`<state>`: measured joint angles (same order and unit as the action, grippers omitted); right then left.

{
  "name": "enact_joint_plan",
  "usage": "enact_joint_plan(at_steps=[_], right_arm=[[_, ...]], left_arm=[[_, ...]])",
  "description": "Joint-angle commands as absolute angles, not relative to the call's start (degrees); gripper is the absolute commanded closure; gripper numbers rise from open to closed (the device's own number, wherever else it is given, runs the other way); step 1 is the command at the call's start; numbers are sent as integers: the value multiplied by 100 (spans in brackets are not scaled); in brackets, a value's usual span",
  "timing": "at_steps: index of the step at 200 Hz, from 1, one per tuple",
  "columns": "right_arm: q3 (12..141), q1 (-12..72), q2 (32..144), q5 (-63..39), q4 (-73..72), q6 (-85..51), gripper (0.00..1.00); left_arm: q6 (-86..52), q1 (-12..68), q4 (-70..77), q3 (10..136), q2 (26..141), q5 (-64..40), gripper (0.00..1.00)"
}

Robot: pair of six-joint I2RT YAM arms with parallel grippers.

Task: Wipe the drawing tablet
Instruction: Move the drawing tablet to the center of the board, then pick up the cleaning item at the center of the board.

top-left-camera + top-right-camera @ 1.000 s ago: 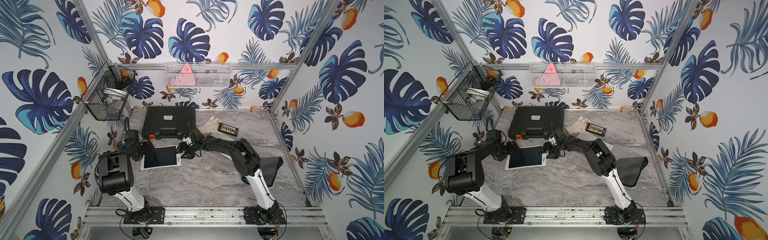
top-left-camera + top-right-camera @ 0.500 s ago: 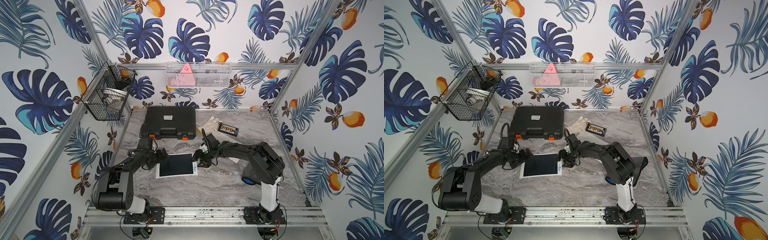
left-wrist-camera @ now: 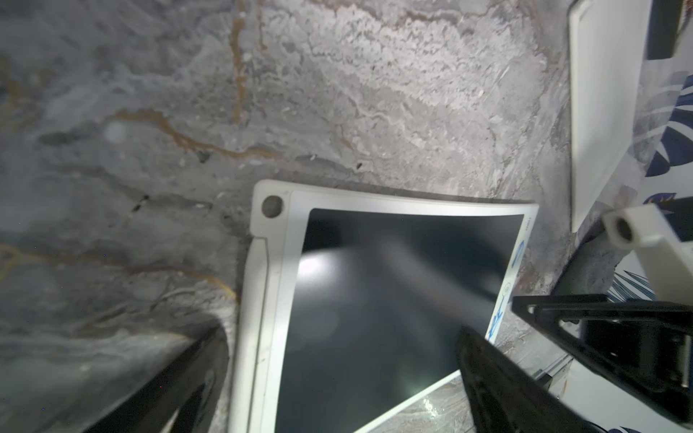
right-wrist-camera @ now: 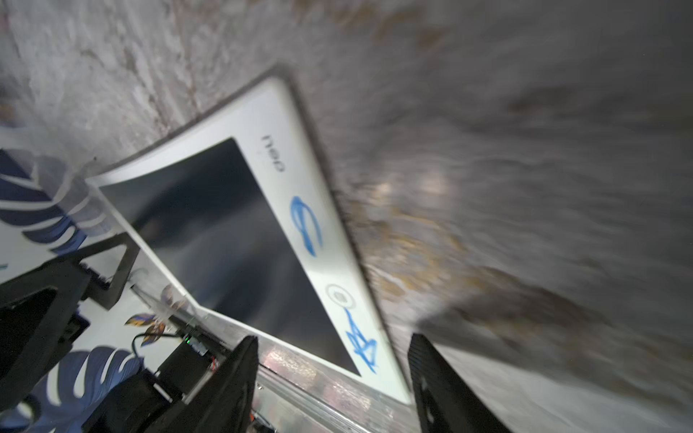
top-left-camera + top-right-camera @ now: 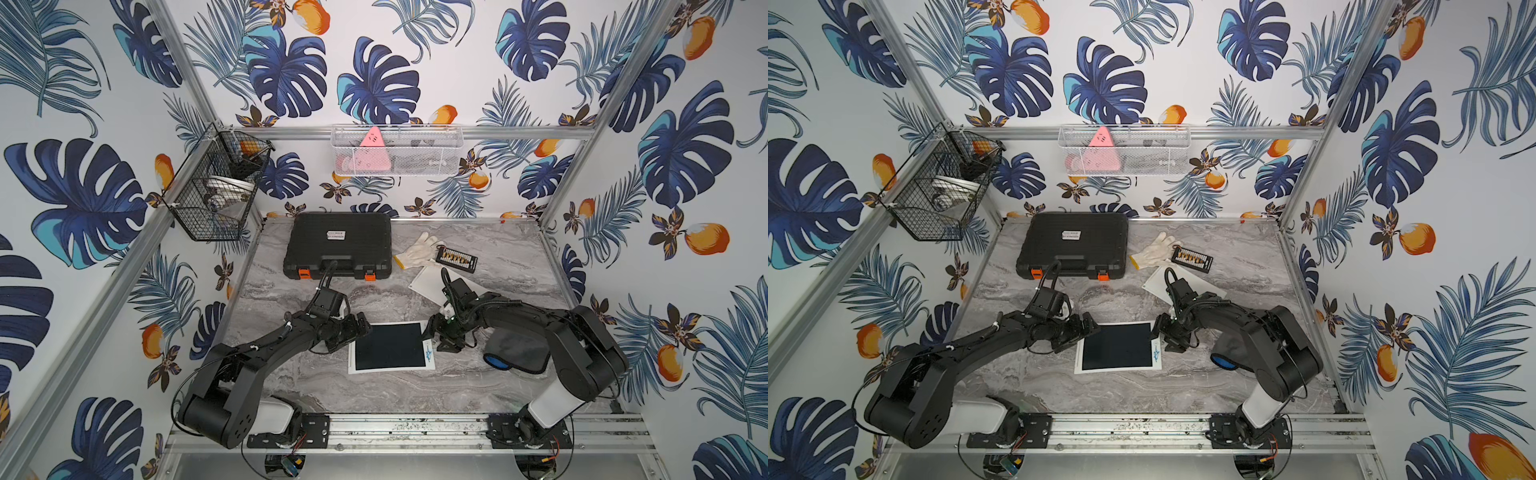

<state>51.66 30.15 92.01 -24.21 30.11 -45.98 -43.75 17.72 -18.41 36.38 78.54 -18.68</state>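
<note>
We see the left gripper (image 5: 362,327) spread wide and the right gripper (image 5: 434,338) partly open, flanking the drawing tablet (image 5: 390,347) — neither grasps anything.

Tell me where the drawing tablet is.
In both top views the drawing tablet lies flat on the marble table, front centre, between the left claw and the right claw.

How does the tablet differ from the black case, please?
The tablet is a thin slab with a white frame, a dark screen and blue scribbles. The case is bulkier and all black, apart from its orange latches. The tablet lies mid-table, while the case sits by the back wall. Both are rectangular and lie flat on the table.
</note>
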Motion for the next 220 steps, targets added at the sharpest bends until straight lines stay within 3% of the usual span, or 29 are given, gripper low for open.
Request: enact_joint_plan(at_steps=[1, 34, 74, 119, 137, 168, 220], right_arm=[[5414, 2762, 8523, -849, 4373, -4465, 35], [5397, 1741, 7437, 692, 5498, -4554, 38], [5091, 1358, 7980, 849, 5604, -4198, 45], [4740, 1355, 8757, 439, 4971, -4145, 47], [4764, 1422, 8874, 246, 4879, -4119, 58], [4861, 1844, 8628, -63, 5006, -4412, 100], [5834, 3188, 7718, -66, 6074, -5378, 100]], left_arm=[[-4301, 1822, -3256, 3945, 7744, -1230, 1], [-4133, 1950, -3715, 4322, 7482, -810, 1], [-4141, 2224, -3674, 4421, 7404, -835, 1], [-4069, 2293, -3592, 4461, 7488, -894, 1], [-4037, 2286, -3594, 4448, 7494, -896, 1], [-4028, 2290, -3539, 4370, 7497, -914, 1], [-4047, 2291, -3386, 4346, 7614, -953, 1]])
